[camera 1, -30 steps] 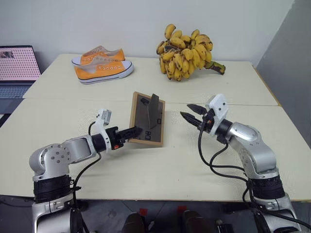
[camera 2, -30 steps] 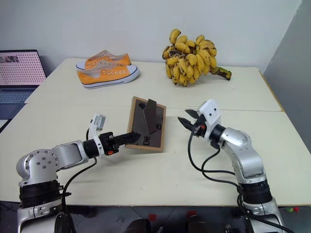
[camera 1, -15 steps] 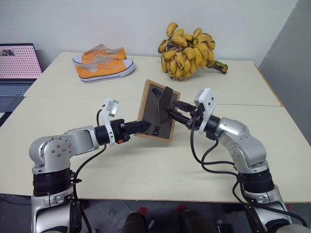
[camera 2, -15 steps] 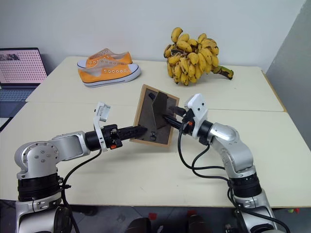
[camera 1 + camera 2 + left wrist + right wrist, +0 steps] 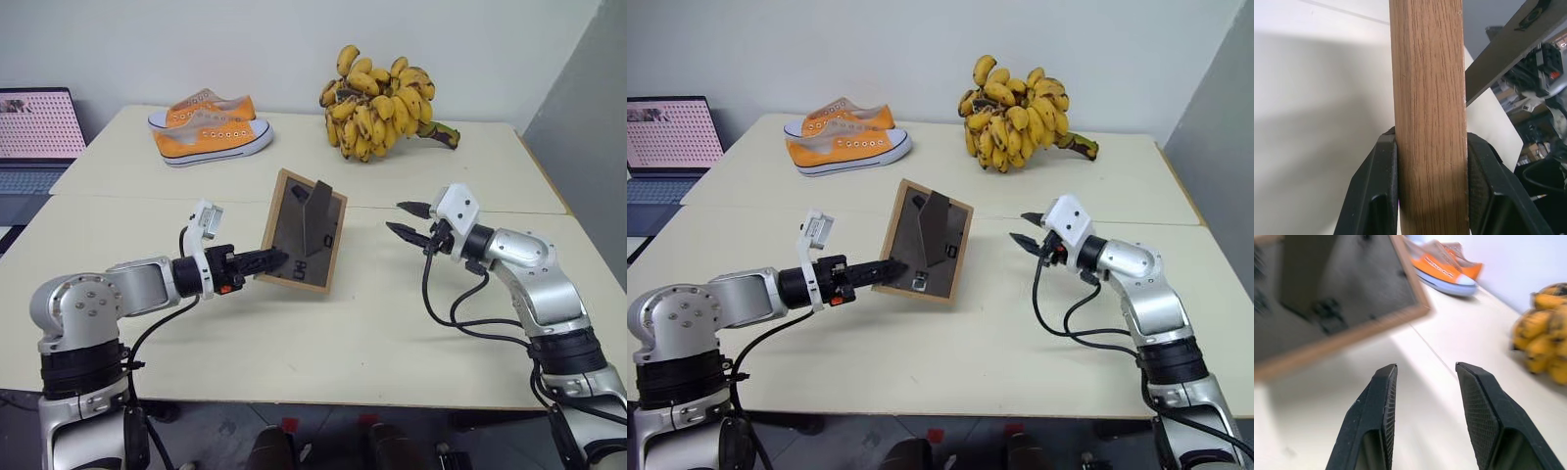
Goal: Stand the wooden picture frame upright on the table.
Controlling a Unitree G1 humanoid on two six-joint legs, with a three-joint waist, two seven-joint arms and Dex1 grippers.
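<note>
From the head views, the left gripper (image 5: 269, 260) clamps the lower left corner of the wooden picture frame (image 5: 304, 243), which leans tilted near the middle of the table (image 5: 323, 343), easel stand unfolded. The right gripper (image 5: 409, 219) hangs nearby, parted and empty. The left wrist view shows both fingers (image 5: 1376, 196) pressing the wood. In the right wrist view the frame's dark back lies beyond open fingers (image 5: 1371, 431).

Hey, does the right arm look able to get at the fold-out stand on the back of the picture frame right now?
Probably yes. The right gripper is open, holds nothing and faces the stand on the wooden picture frame, with nothing between them; the left gripper holds the frame's opposite edge.
</note>
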